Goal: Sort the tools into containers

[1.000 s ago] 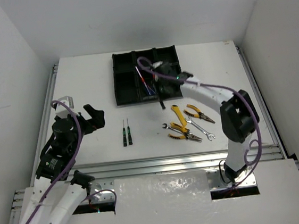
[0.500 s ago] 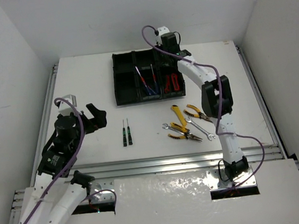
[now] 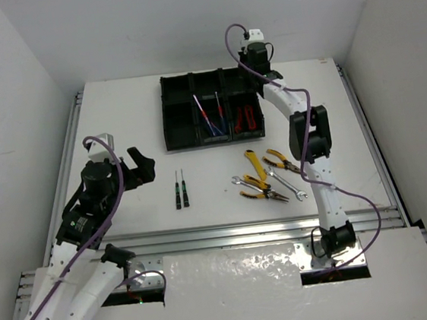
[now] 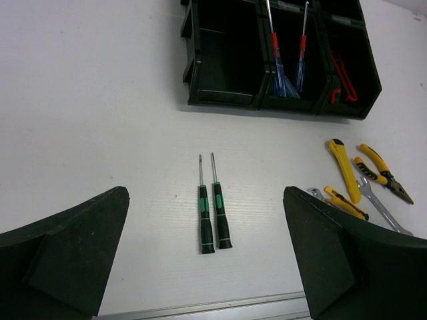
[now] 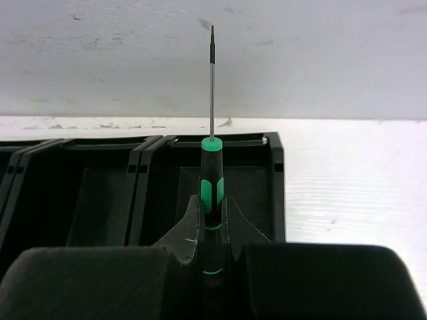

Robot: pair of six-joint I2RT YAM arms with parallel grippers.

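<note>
Left wrist: two tiny screwdrivers (image 4: 207, 217)

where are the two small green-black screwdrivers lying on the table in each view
Top external: table screwdrivers, left of centre, nearer than the tray.
Left wrist: centre, below the tray.
Right wrist: not in it; the right gripper clamps a third screwdriver.
Shared landmark: the black tray, in all three.

Top view high from behind; both wrist views toward shared tray (image 3: 179, 125)
</note>
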